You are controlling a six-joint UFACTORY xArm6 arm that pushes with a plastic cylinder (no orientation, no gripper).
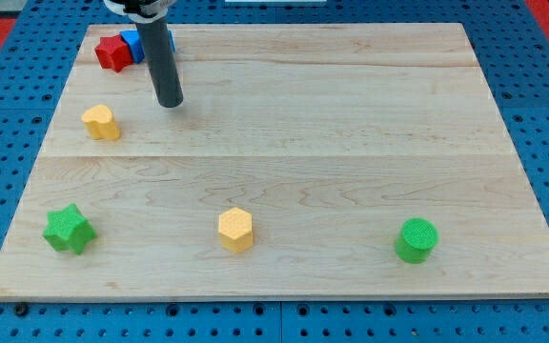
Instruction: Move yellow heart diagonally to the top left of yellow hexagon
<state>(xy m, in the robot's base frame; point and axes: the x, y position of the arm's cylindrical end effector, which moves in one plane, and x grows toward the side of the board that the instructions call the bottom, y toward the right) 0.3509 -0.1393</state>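
The yellow heart (101,123) lies on the wooden board at the view's left, upper half. The yellow hexagon (235,230) lies lower, near the board's bottom middle. The heart is up and to the left of the hexagon, well apart from it. My rod comes down from the view's top and my tip (170,102) rests on the board to the upper right of the heart, a short gap away, not touching it.
A red block (113,52) and a blue block (132,42) sit together at the board's top left corner, just left of my rod. A green star (69,229) lies at bottom left. A green cylinder (416,239) lies at bottom right.
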